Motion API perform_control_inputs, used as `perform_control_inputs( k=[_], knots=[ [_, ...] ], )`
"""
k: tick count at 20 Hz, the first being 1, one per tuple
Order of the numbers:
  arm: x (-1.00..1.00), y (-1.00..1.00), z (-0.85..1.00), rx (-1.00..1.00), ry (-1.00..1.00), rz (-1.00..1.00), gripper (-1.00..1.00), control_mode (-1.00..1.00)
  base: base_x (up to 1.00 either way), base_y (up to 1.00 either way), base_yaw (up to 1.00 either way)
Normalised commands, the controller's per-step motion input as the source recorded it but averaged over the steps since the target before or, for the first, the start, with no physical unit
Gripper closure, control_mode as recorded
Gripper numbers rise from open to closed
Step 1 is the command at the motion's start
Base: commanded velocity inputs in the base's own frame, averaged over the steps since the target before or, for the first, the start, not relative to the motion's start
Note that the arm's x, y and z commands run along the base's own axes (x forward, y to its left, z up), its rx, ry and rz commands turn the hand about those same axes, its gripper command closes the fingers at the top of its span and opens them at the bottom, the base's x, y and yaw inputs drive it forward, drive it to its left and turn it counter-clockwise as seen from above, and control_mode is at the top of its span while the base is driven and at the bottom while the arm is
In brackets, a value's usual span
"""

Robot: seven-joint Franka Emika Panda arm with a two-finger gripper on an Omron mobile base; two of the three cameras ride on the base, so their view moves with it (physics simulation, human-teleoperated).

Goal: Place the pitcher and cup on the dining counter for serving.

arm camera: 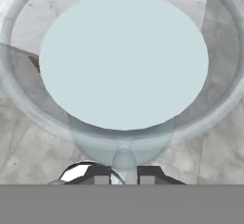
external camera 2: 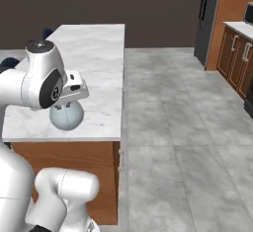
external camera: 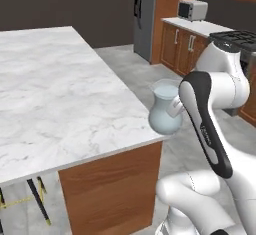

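Pitcher (external camera 2: 66,117) over dining counter (external camera 2: 101,78) corner

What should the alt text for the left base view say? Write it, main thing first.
A white robot arm holds a pale blue glass pitcher in the air at the near corner of the marble-topped dining counter, not yet set down. Behind are wood cabinets, a toaster oven and a grey refrigerator.

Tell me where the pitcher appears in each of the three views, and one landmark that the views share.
Left base view: pitcher right of centre, beside the counter's near corner.
Right base view: lower left, under the arm, over the marble top.
Hand view: seen from above, across most of the picture.
Shared landmark: the dining counter.
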Motion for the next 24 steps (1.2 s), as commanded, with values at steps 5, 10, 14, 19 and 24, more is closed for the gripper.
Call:
perform_control_inputs(
  k=[5, 10, 14, 19, 24],
  knots=[
    [0.0, 0.0, 0.0, 0.0, 0.0, 0.0, 1.0, 1.0, 0.24, 0.68, -0.09],
    [0.18, 0.16, -0.01, 0.0, -0.05, 0.05, 1.0, -1.0, 0.0, 0.05, 0.01],
    [0.85, 0.13, -0.19, 0.0, -0.08, 0.17, 1.0, -1.0, 0.0, 0.0, 0.0],
    [0.89, 0.0, -0.17, 0.02, 0.0, 0.29, 1.0, -1.0, 0.0, 0.0, 0.0],
    [1.0, 0.4, -0.03, -0.02, 0.01, 0.1, 1.0, -1.0, 0.0, 0.0, 0.0]
  ],
)
